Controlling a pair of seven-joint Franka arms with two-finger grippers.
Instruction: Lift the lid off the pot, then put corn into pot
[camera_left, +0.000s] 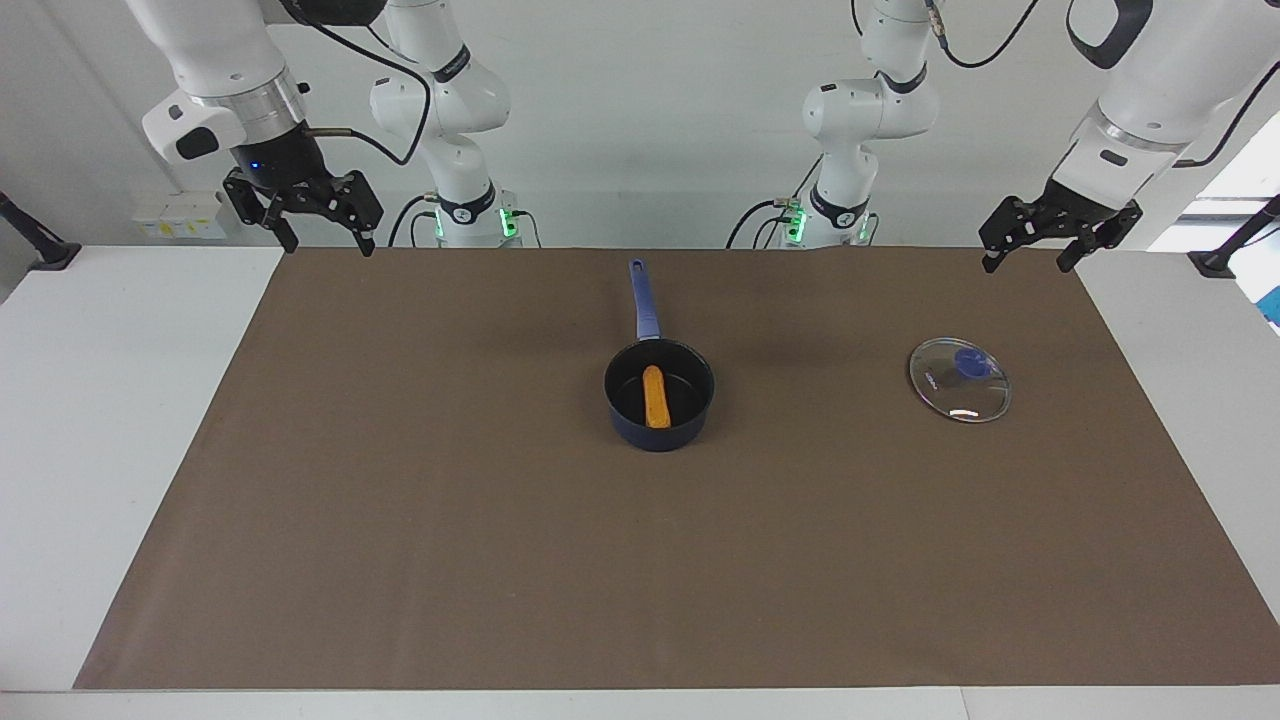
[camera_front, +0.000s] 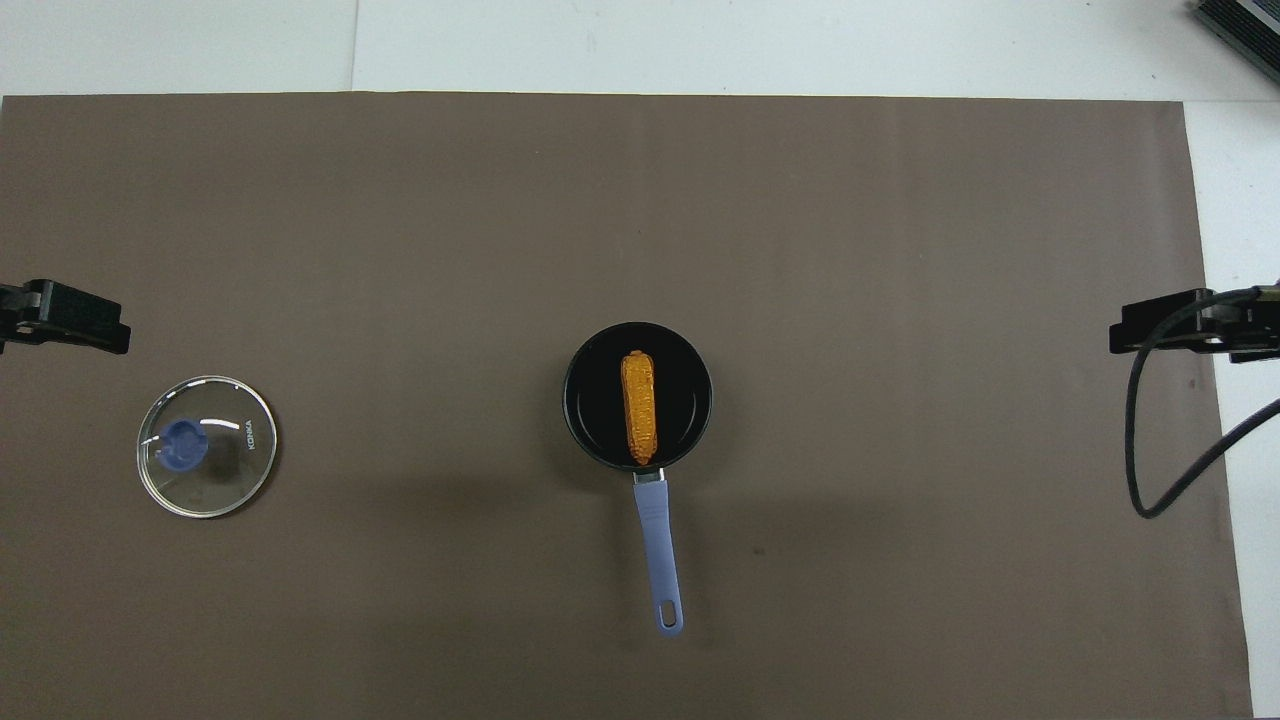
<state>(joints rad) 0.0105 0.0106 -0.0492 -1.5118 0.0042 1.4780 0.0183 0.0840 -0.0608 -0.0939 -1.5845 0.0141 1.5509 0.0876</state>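
Corn (camera_left: 656, 396) in pot (camera_left: 659, 428) — lid (camera_left: 960, 380) apart, flat on mat.

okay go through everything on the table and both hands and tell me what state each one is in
pot: uncovered, upright, corn inside.
corn: lying in the pot.
lid: off the pot, flat on the mat, knob up, toward the left arm's end.
left hand: open, empty, raised over the mat's edge.
right hand: open, empty, raised over the mat's right edge.
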